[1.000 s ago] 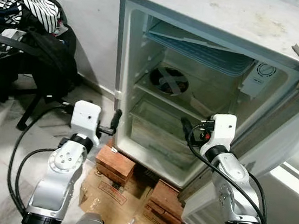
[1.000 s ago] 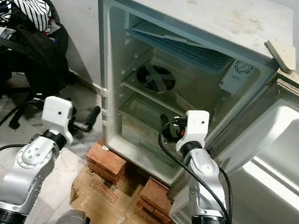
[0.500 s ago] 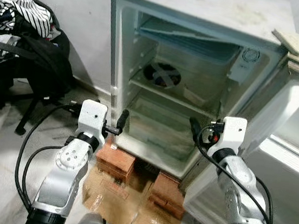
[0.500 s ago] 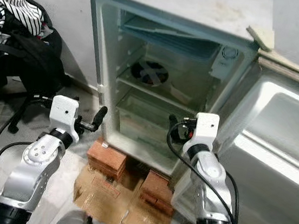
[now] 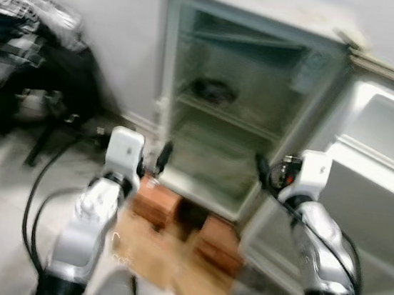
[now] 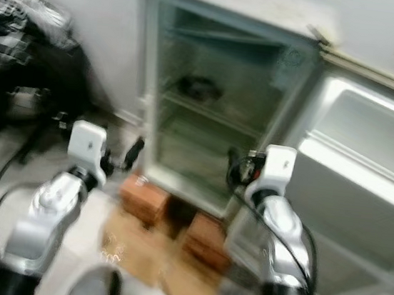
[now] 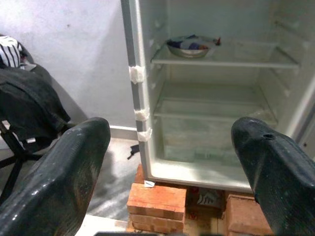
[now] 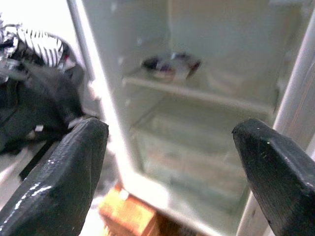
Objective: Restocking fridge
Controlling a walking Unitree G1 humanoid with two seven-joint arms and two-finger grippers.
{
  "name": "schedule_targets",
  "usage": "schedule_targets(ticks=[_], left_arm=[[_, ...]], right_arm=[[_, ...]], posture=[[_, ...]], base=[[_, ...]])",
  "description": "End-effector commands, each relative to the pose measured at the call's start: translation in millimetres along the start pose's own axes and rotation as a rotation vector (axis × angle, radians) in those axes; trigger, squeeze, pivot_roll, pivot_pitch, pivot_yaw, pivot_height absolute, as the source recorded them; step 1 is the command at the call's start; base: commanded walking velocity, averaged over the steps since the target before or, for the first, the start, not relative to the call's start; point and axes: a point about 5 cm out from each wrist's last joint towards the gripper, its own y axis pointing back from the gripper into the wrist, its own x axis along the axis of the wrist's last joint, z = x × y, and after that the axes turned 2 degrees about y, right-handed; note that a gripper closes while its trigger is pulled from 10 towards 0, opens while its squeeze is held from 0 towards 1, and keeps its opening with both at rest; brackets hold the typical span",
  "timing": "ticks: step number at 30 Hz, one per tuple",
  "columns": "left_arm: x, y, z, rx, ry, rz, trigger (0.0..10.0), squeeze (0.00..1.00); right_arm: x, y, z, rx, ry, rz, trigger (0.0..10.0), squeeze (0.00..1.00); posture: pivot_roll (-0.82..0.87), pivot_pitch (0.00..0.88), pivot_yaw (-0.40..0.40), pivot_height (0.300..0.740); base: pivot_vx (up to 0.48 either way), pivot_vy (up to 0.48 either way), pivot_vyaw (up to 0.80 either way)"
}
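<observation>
Both the left gripper (image 5: pixel 161 159) and right gripper (image 5: pixel 261 171) were spread wide and empty before the fridge (image 7: pixel 147 88). The bowl (image 7: pixel 191 45) at twelve o'clock looked rigid, probably slippery; best pinched by its rim.

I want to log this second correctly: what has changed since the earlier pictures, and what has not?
Mainly the camera moved: the whole view has pulled back and blurred, so the fridge looks smaller and more upright. Nothing was gripped or released. Both the left gripper and right gripper remain open and empty, raised before the open fridge. The bowl rests on its shelf.
</observation>
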Motion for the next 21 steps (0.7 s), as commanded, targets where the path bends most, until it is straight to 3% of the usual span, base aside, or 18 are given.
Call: schedule_targets(ticks=[1, 7, 15, 21], left_arm=[[14.5, -5.4, -1.3, -0.001, -0.025, 0.052, 10.0, 0.0], [14.4, -5.7, -1.9, 0.0, -0.023, 0.052, 10.0, 0.0], [15.2, -4.2, -1.5, -0.036, 0.012, 0.075, 10.0, 0.0], [15.3, -3.6, -0.7, -0.031, 0.02, 0.077, 10.0, 0.0]], right_arm=[[6.9, -3.6, 0.7, -0.002, 0.007, 0.024, 10.0, 0.0], [6.3, -3.0, 6.0, -0.038, 0.017, 0.023, 10.0, 0.0], [6.6, -1.2, 8.8, -0.058, 0.008, 0.035, 10.0, 0.0], [1.0, 0.9, 7.1, -0.003, 0.018, -0.005, 10.0, 0.0]], posture=[[0.03, 0.0, -0.024, 0.74], [0.03, 0.0, -0.019, 0.74], [0.02, 0.0, -0.02, 0.74], [0.02, 0.0, -0.028, 0.74]], base=[[0.0, 0.0, 0.0], [0.0, 0.0, 0.0], [0.0, 0.0, -0.75], [0.0, -0.451, 0.0]])
